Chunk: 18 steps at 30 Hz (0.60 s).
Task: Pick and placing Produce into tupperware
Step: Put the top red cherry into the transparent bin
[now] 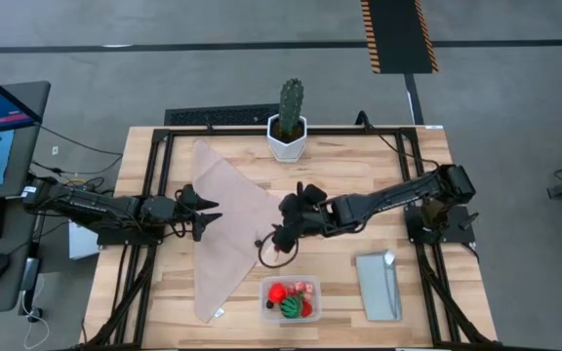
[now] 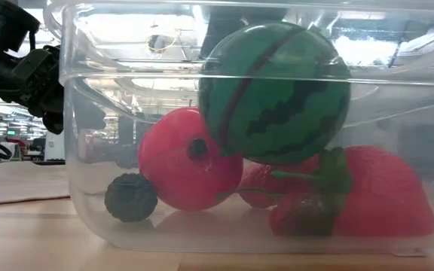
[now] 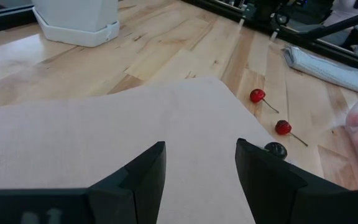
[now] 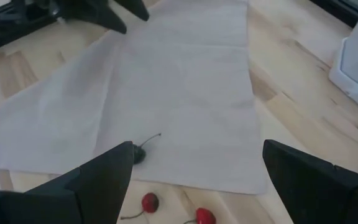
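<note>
High view: a wooden worktop (image 1: pixel 359 180) carries a beige cloth (image 1: pixel 227 219), a clear tub (image 1: pixel 292 300), a cactus (image 1: pixel 290 119) in a white pot and a grey-blue folded cloth.
Left hand: the left hand (image 1: pixel 206 214) hangs over the cloth's left edge, fingers spread and holding nothing; in the left wrist view its two dark fingers (image 3: pixel 143 171) stand apart above the cloth (image 3: pixel 104 130).
Right hand: the right hand (image 1: pixel 283 237) hovers at the cloth's right edge, near the cherries; in the right wrist view its fingers (image 4: pixel 107 168) are wide apart and empty.
Loose fruit: a dark cherry (image 4: pixel 138 155) lies on the cloth's edge (image 4: pixel 179 93); two red cherries (image 4: pixel 148 202) lie on bare wood just beside it. The left wrist view shows the same three, red ones (image 3: pixel 257 96) near the dark one (image 3: pixel 275 149).
Tub: it sits at the worktop's near edge, between the cloth's tip and the folded cloth.
Tub contents, low view: a green striped ball (image 2: pixel 275 92) rests on a pink-red fruit (image 2: pixel 181 159) and a strawberry (image 2: pixel 383 196), with a dark berry (image 2: pixel 130 197) on the tub floor (image 2: pixel 202 235).
</note>
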{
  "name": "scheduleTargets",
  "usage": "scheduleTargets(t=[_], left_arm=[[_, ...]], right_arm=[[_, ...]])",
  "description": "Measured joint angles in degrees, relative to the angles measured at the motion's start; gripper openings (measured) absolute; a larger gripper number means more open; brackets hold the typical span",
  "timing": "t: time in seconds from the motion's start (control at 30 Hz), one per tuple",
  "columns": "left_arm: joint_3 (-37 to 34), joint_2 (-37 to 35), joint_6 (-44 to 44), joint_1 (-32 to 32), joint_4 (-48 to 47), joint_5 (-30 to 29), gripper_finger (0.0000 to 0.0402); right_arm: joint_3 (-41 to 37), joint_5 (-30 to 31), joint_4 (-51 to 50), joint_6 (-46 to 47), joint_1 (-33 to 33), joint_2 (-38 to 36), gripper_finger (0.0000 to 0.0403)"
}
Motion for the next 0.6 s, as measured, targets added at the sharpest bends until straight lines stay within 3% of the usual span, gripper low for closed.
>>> scheduleTargets(t=[0.27, 0.6], left_arm=[[0.00, -0.02, 0.00, 0.00, 0.00, 0.01, 0.0182], [0.00, 0.00, 0.00, 0.00, -0.01, 0.00, 0.0182]], right_arm=[[0.00, -0.25, 0.06, 0.12, 0.55, 0.00, 0.0379], [0.00, -10.74, -15.05, -3.46, -2.52, 0.25, 0.0378]])
